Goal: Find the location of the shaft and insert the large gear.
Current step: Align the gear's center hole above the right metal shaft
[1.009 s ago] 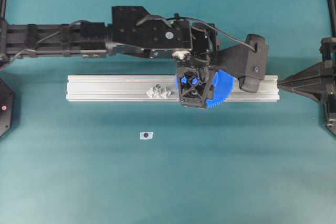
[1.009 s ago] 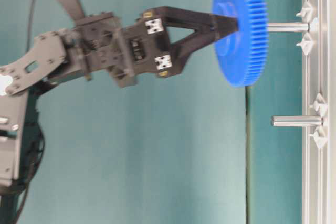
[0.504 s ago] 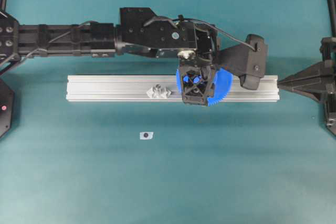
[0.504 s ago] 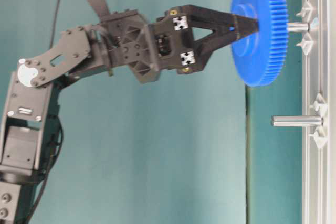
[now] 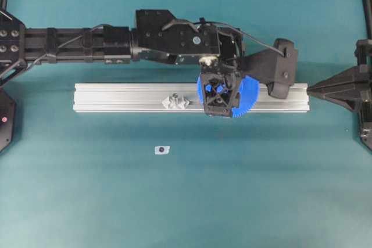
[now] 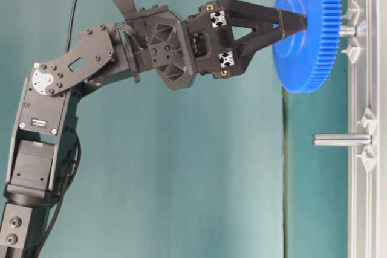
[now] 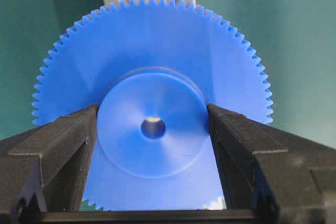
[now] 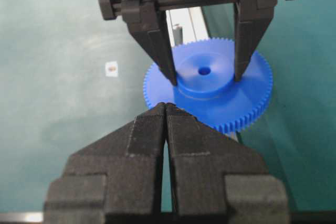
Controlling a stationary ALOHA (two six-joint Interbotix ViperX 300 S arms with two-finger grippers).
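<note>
The large gear (image 7: pixel 152 51), a bright blue toothed disc, is held by its raised hub in my left gripper (image 7: pixel 152 111), whose jaws press on both sides of the hub. In the table-level view the gear (image 6: pixel 308 58) is threaded onto the shaft (image 6: pixel 346 30), with only a short stub showing between it and the silver rail (image 6: pixel 363 209). The shaft's pale tip (image 7: pixel 153 125) shows inside the centre hole. From overhead the gear (image 5: pixel 249 94) hides the shaft. My right gripper (image 8: pixel 166 106) is shut and empty, a little short of the gear's rim.
A second upright peg (image 6: pixel 341 139) with clear pieces at its base (image 5: pixel 176 101) stands on the rail (image 5: pixel 116 97), left of the gear. A small white marker (image 5: pixel 162 150) lies on the teal mat in front of the rail. The right arm (image 5: pixel 343 91) reaches in from the right edge.
My left gripper has carried the gear down along the shaft toward the rail, so less of the shaft shows. The right gripper has not moved.
</note>
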